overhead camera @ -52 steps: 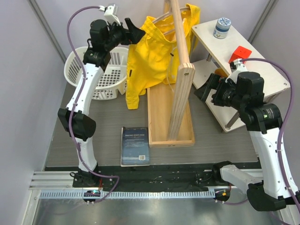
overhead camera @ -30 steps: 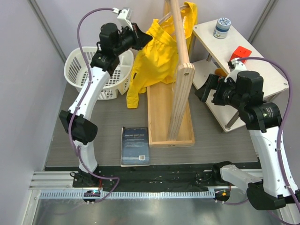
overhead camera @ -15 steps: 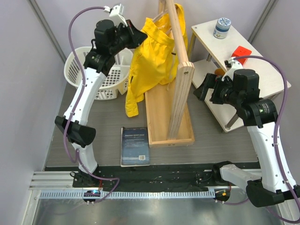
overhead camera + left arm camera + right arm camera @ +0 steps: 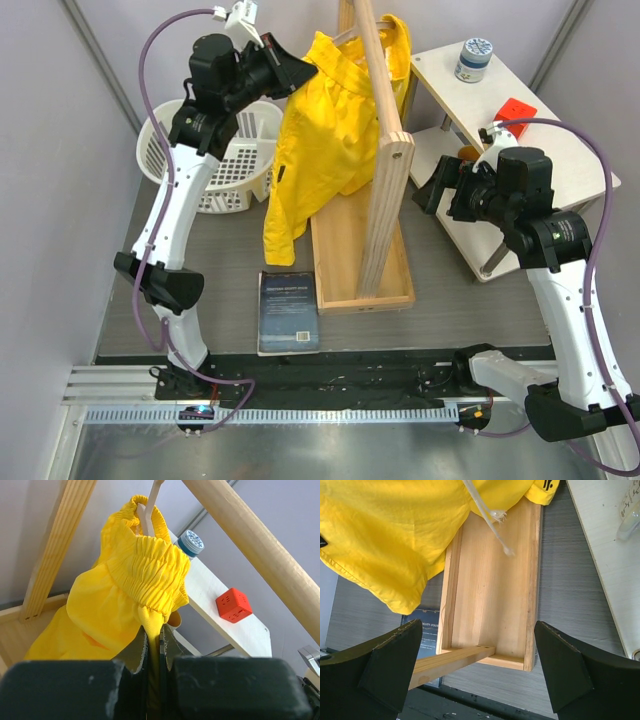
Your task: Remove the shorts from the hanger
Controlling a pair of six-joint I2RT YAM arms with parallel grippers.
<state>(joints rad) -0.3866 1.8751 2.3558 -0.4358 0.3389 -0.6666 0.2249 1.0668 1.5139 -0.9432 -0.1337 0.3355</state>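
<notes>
Shorts hang from the hanger on the rack, waistband edge pinched tight in the left claw, hanger straight ahead and above it, while the right claw hovers spread wide, farther off.

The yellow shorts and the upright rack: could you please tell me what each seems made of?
The shorts look like thin matte fabric: soft wrinkles, gathered elastic-looking waistband. The rack looks like pale bare wood, with visible grain; a clear finish is possible.
</notes>
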